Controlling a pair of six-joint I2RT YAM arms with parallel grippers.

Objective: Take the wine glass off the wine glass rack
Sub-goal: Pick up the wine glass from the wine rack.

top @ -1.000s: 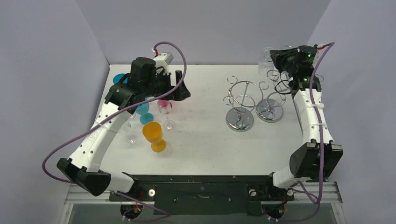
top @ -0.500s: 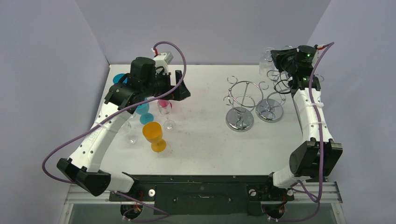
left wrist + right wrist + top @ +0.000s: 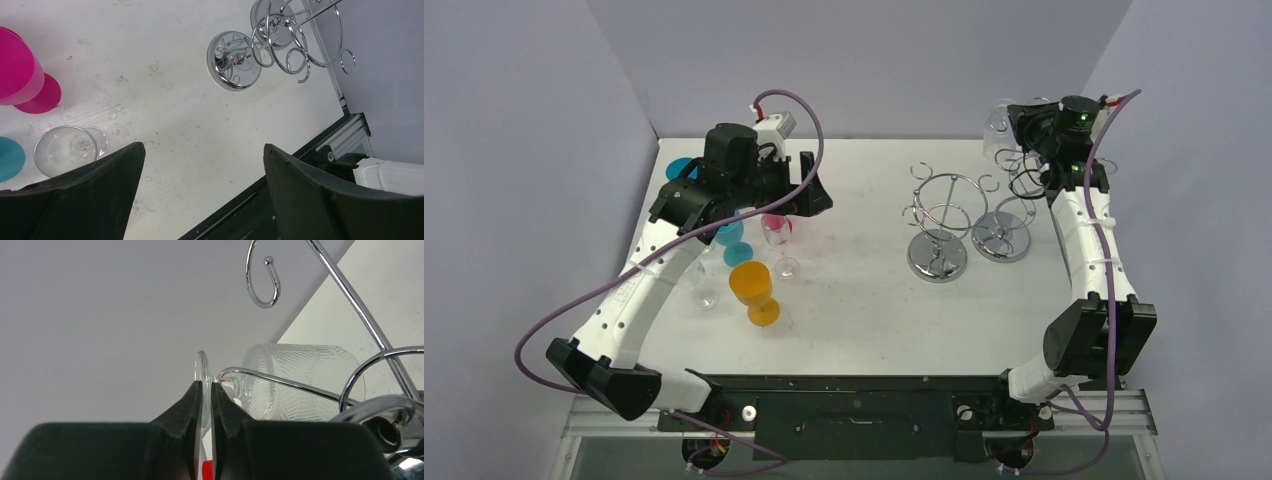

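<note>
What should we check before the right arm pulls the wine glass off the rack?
1. Right gripper shut on the wine glass foot: ok.
2. Hold firm enough: fingers pinch the thin foot edge-on: cannot tell.
3. Stem free of the rack wire: not ok, the wire loops round the stem beside the foot.
4. Left gripper open and away from the rack: ok.
5. Clearance past the hook above the foot: cannot tell.
</note>
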